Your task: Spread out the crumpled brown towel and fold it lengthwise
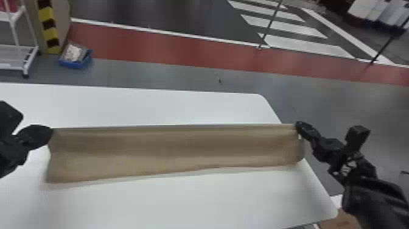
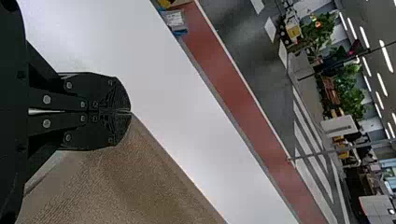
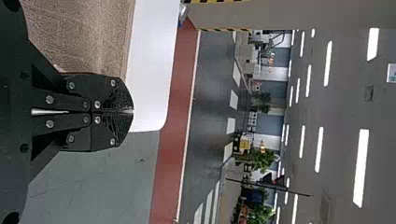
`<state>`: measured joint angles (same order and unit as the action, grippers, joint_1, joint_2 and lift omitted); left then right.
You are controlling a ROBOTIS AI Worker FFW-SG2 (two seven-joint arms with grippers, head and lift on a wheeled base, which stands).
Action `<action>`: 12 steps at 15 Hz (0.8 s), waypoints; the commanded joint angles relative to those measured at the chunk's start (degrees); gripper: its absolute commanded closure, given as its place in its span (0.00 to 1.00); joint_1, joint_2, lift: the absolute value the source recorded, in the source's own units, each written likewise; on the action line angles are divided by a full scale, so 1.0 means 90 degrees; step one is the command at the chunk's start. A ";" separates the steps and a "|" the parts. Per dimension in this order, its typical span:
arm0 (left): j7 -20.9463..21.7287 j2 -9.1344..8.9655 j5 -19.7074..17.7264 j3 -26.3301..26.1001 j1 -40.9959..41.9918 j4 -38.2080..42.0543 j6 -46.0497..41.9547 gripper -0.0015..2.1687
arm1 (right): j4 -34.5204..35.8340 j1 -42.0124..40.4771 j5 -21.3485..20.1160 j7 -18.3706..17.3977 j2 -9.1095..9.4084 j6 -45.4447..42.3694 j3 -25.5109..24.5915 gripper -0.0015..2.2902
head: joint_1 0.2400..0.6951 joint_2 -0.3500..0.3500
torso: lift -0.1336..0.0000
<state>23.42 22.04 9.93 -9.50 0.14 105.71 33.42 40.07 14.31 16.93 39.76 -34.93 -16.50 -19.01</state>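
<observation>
The brown towel [image 1: 170, 149] is stretched in a long band over the white table, its upper edge taut between both grippers and its lower edge hanging toward the tabletop. My left gripper [image 1: 51, 134] is shut on its upper left corner; in the left wrist view the gripper [image 2: 130, 112] has its fingertips together, with towel [image 2: 140, 182] beside them. At the upper right corner, my right gripper [image 1: 298, 125] is shut on the cloth. The right wrist view has that gripper [image 3: 132, 111] closed, the towel [image 3: 88, 32] running off from it.
The white table [image 1: 182, 201] extends under and around the towel, with its right edge beneath the right gripper. On the floor beyond are a blue bin [image 1: 76, 58] and a white rack [image 1: 26, 61] at the far left.
</observation>
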 commanded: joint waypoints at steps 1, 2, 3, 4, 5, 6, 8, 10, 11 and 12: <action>0.0005 0.0012 0.0020 0.0079 0.0092 0.0267 0.0228 0.79 | 0.0070 -0.0018 0.0033 0.0016 -0.0006 0.0013 -0.0056 0.71 | 1.00 0.00 | 0.08; 0.0005 0.0012 0.0020 0.0118 0.0082 0.0267 0.0228 0.79 | 0.0118 -0.0008 0.0043 0.0016 -0.0006 0.0052 -0.0056 0.72 | 1.00 0.00 | 0.08; 0.0005 0.0002 0.0020 0.0138 0.0014 0.0257 0.0228 0.79 | 0.0138 0.0021 0.0082 0.0016 -0.0006 0.0130 -0.0056 0.71 | 1.00 0.00 | 0.08; -0.0014 -0.0027 0.0030 0.0089 -0.0074 0.0179 0.0228 0.79 | 0.0177 0.0060 0.0092 -0.0004 -0.0006 0.0267 -0.0056 0.71 | 1.00 0.00 | 0.08; -0.0043 -0.0057 0.0049 0.0050 -0.0123 0.0101 0.0209 0.79 | 0.0177 0.0080 0.0082 -0.0004 0.0004 0.0267 -0.0046 0.71 | 1.00 0.00 | 0.08; -0.0043 -0.0076 0.0069 -0.0038 -0.0191 0.0022 0.0209 0.79 | 0.0177 0.0128 0.0063 -0.0023 0.0004 0.0267 0.0003 0.71 | 1.00 0.00 | 0.08; -0.0073 -0.0115 0.0127 -0.0204 -0.0338 -0.0251 0.0209 0.79 | 0.0138 0.0207 -0.0093 -0.0131 0.0023 0.0267 0.0091 0.71 | 1.00 0.00 | 0.08; -0.0161 -0.0164 0.0157 -0.0370 -0.0474 -0.0515 0.0091 0.79 | 0.0079 0.0285 -0.0123 -0.0463 0.0053 0.0189 0.0354 0.62 | 1.00 0.00 | 0.08; -0.0229 -0.0174 0.0157 -0.0468 -0.0552 -0.0651 0.0033 0.79 | 0.0021 0.0363 -0.0181 -0.0590 0.0062 0.0189 0.0491 0.62 | 1.00 0.00 | 0.08; -0.0288 -0.0193 0.0186 -0.0565 -0.0640 -0.0798 -0.0065 0.77 | -0.0048 0.0451 -0.0250 -0.0863 0.0082 0.0189 0.0716 0.59 | 1.00 0.00 | 0.08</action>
<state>21.11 20.50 11.37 -13.36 -4.59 100.33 33.86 40.40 17.32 15.43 33.47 -34.41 -14.77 -14.93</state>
